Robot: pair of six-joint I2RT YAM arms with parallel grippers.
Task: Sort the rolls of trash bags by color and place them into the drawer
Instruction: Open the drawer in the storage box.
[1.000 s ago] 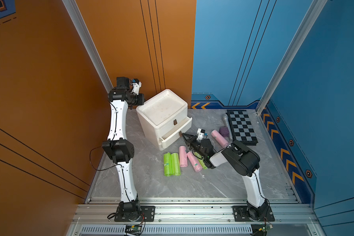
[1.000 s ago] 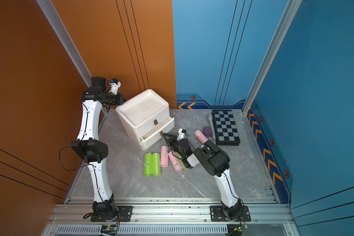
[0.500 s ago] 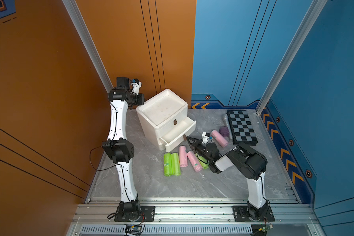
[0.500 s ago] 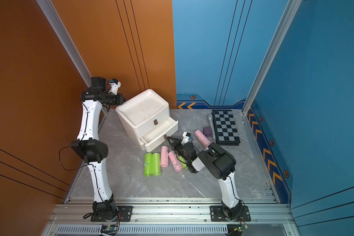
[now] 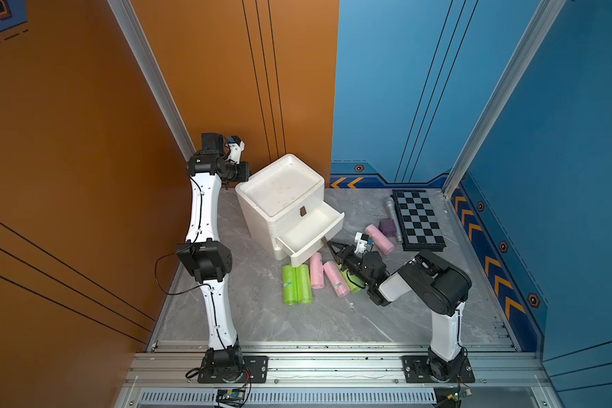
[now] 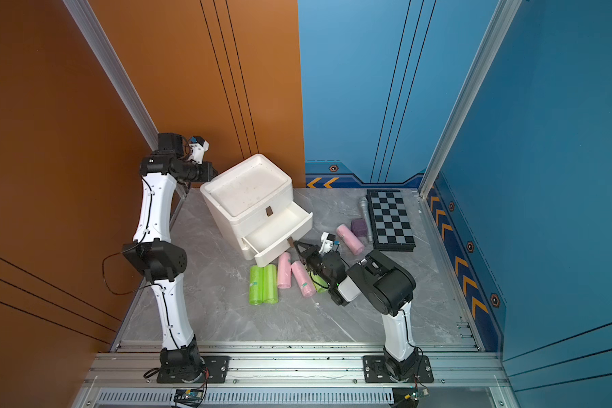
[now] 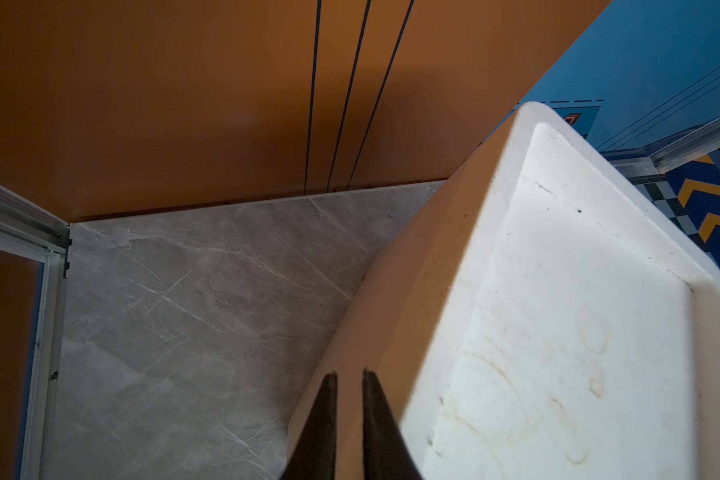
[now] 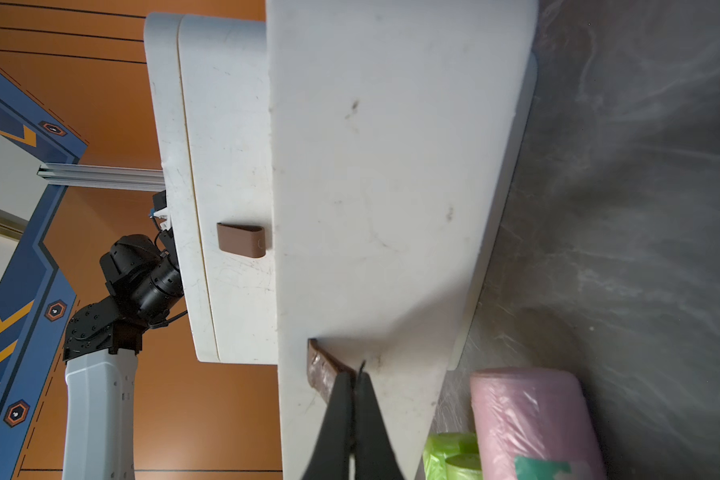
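Rolls lie on the grey table [image 5: 262,325], in front of the white box [image 5: 280,183]. Two green rolls [image 5: 296,284] lie side by side and touch. Just beside them are two pink rolls [image 5: 317,270], and their far ends sit right at the drawer front. One more green roll [image 5: 354,285] is partly hidden under the right arm [image 5: 396,282]. One more pink roll [image 5: 378,238] lies apart from the others, near a purple cube [image 5: 387,227]. A grey mic [image 5: 391,213] and a checkerboard [image 5: 417,220] lie past the cube, by the blue wall.

The drawer [image 5: 311,229] sticks out of the box, and its inside shows white.

The right arm is bent low and reaches over the rolls to the drawer. The right gripper [image 8: 356,374] is pinched tight on the brown tab [image 8: 325,370] on the drawer front.

The left arm [image 5: 205,219] stands tall and bends over at the back corner of the box. The left gripper [image 7: 348,376] points down beside the wall of the box. Its fingers are nearly together, with only a thin gap, and they hold nothing. I cannot tell if they touch the box.
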